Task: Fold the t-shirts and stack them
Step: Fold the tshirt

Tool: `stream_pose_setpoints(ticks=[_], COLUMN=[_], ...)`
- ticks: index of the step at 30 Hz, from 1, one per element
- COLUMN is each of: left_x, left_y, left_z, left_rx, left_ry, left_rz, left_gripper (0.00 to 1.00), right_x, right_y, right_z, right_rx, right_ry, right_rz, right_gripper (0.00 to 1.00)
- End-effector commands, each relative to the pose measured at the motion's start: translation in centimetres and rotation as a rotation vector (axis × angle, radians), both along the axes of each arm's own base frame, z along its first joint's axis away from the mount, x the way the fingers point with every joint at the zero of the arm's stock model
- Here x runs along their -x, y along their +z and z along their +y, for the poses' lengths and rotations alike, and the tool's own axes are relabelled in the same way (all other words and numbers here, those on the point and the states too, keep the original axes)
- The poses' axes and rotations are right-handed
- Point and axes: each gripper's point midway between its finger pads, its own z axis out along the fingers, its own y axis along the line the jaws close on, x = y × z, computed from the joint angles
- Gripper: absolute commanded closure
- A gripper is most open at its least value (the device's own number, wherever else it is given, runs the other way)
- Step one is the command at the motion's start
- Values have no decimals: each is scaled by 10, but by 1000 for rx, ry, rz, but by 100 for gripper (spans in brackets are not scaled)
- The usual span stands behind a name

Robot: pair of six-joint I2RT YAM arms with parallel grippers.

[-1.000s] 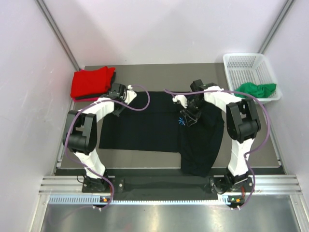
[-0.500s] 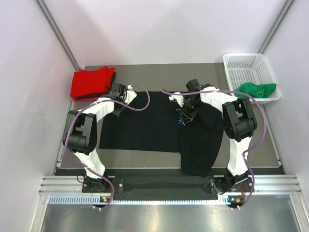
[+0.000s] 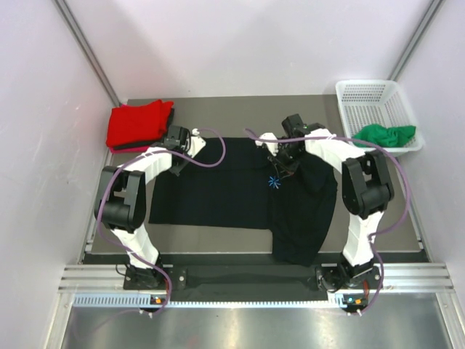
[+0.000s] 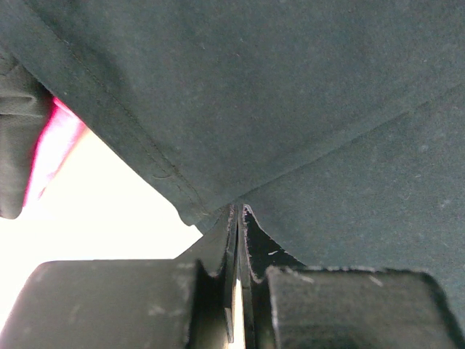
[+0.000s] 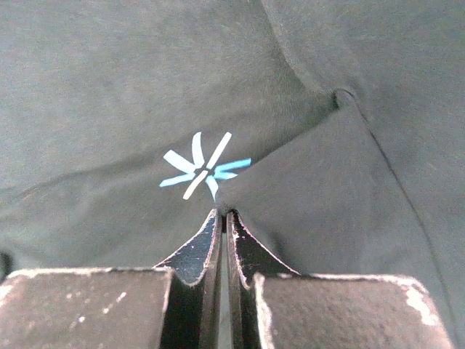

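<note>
Jaws (right gripper point(image 5: 222, 218)) have clamped black t-shirt point(image 5: 109, 87).

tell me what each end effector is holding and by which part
Both hold the black t-shirt: the left end effector pinches its hemmed edge near a corner, the right end effector a fold beside the blue-and-white print.

Black t-shirt point(image 3: 218, 193) spread, red point(image 3: 134, 123) folded, green point(image 3: 385, 134) crumpled
</note>
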Motion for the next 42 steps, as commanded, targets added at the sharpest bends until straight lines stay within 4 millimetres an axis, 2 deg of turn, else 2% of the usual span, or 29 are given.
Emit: stream_pose_setpoints(ticks=[1, 9, 11, 16, 20, 21, 22, 23, 26, 28, 30, 31, 33, 34, 35, 36, 37, 38, 40, 42], left_x=[-4, -4, -5, -7, -8, -7, -9, -9, -11, -13, -23, -27, -44, -48, -63, -67, -65, -77, -83, -88], left_y=[12, 13, 14, 16, 16, 16, 18, 18, 18, 17, 17, 17, 16, 2, 12, 8, -8, -3, -15, -19], left_z=[-1, -1, -1, -2, -3, -3, -3, -3, -3, -4, -7, -7, -5, -4, -2, -2, -1, -2, -3, -1], left_rx=[18, 21, 19, 25, 33, 34, 31, 30, 24, 23, 22, 20, 29, 41, 59, 69, 72, 79, 77, 69], left_ry=[17, 12, 7, 10, 15, 17, 14, 14, 1, -7, -18, -14, 8, 25, 44, 56, 73, 81, 85, 89], left_rz=[-56, -59, -65, -74, -72, -71, -77, -79, -71, -68, -77, -83, -85, -50, -67, -49, 7, -11, 3, 2], left_gripper=[97, 97, 97, 97, 97, 97, 97, 97, 96, 96, 96, 96, 95, 95, 95, 95, 95, 94, 94, 94], right_x=[9, 34, 50, 70, 71, 70, 68, 62, 44, 22, 7, -12, -30, -40, -50, -57, -67, -77, -91, -107], right_y=[50, 69, 68, 62, 63, 62, 57, 60, 69, 76, 81, 83, 78, 67, 67, 63, 60, 49, 34, 31], right_z=[6, 0, -2, -5, 5, 7, 8, 10, 7, -7, -25, -42, -61, -78, -86, -94, -110, -117, -134, -143], right_rx=[-45, -59, -46, -22, -40, -42, -32, -33, -38, -35, -31, -32, -13, 2, 1, -6, -11, -7, -1, 7], right_ry=[25, 38, 63, 102, 141, 142, 134, 120, 77, 20, -50, -110, -165, -214, -246, -274, -333, -358, -409, -443], right_rz=[-77, -64, -9, 45, 79, 86, 105, 89, 25, -50, -105, -153, -176, -155, -160, -149, -144, -127, -115, -139], right_gripper=[100, 100, 100, 100, 100, 97, 89, 72, 67, 61, 59, 60, 60, 60, 60, 61, 61, 62, 62, 63])
